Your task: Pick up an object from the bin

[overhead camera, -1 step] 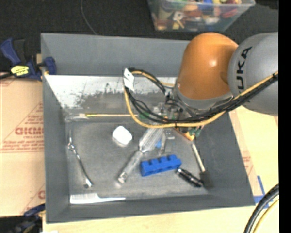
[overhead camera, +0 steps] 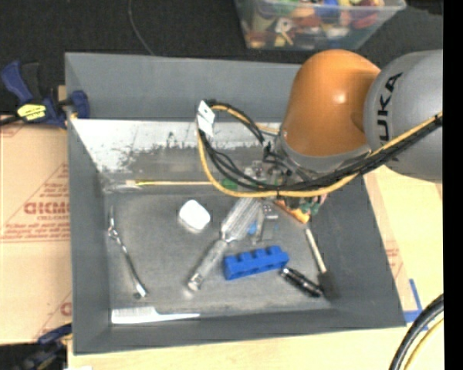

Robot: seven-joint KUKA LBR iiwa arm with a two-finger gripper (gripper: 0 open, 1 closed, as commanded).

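gripper [overhead camera: 256, 216], under the arm's orange cover [overhead camera: 332, 102], low over the middle of the grey bin [overhead camera: 216, 75]. whether it was open or closed, or had hold of anything, could not be told. nearest thing: a clear plastic tube [overhead camera: 208, 264], its upper end at the gripper (touching or not was unclear), running away toward the front left. it was judged light, stiff and smooth, likely to slip or roll, and best taken across its width near the middle. just in front of the gripper, a blue studded brick [overhead camera: 255, 263] lay just beside the tube and could crowd a grasp. near, front right: a black marker [overhead camera: 302, 281] and a wooden stick [overhead camera: 316, 251]. to the left: a white cap [overhead camera: 194, 216]. well apart, far left and front: a bent wire [overhead camera: 127, 257] and a white toothbrush [overhead camera: 154, 314].
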